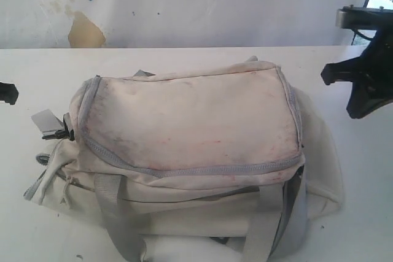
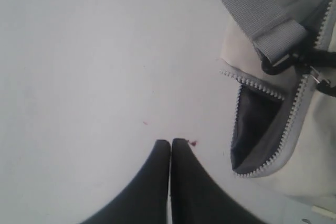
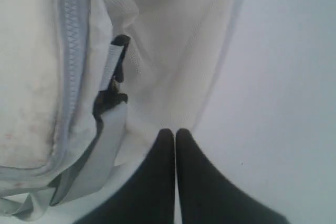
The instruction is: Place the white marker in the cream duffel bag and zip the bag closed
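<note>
Grimy cream fabric duffel bag [image 1: 184, 121] sits mid white tabletop [image 1: 153, 59], with bare surface open on both flanks and behind; its grey zipper [image 2: 294, 119] gapes at the left end over dark lining [image 2: 257, 119]; left gripper [image 2: 170, 142] and right gripper [image 3: 175, 130] are both pinched together, holding nothing, near either end.

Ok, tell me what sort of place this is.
Probably a robot test bench in a lab or workshop: a bare white table, a scuffed white wall with a peeled patch, and the right end effector beside the cream duffel bag.
</note>
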Robot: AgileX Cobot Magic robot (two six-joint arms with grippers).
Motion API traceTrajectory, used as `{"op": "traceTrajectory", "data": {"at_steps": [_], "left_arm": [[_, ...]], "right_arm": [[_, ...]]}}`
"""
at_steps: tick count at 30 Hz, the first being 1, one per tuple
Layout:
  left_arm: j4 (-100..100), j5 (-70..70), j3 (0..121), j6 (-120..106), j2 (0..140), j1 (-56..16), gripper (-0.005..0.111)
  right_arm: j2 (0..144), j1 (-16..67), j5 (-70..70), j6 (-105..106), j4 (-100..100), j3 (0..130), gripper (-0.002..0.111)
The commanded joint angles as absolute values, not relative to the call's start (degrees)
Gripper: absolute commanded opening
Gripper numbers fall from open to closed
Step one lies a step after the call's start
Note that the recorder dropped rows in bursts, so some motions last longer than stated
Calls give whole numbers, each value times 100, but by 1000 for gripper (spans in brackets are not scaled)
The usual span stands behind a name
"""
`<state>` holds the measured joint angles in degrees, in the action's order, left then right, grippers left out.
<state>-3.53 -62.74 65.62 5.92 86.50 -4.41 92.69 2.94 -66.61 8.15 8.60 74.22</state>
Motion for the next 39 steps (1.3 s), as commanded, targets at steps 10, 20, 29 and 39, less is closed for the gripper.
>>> {"op": "traceTrajectory", "data": {"at_steps": [10,20,29,39], "left_arm": [[-372,-6266,6399,383,8512,-180,0],[-372,-6156,6277,383,7624,-180,0],[-392,-5329,5159,97,5513,-180,0],[-431,-4926,4347,-170,3055,-180,0]], "right_arm": [[9104,-130,-6117,753,189,6372,0],[7426,-130,-5743,740,189,5644,0],[5324,-130,-5368,740,189,5260,0],[3312,-130,-5062,787,-38,4506,0]]}}
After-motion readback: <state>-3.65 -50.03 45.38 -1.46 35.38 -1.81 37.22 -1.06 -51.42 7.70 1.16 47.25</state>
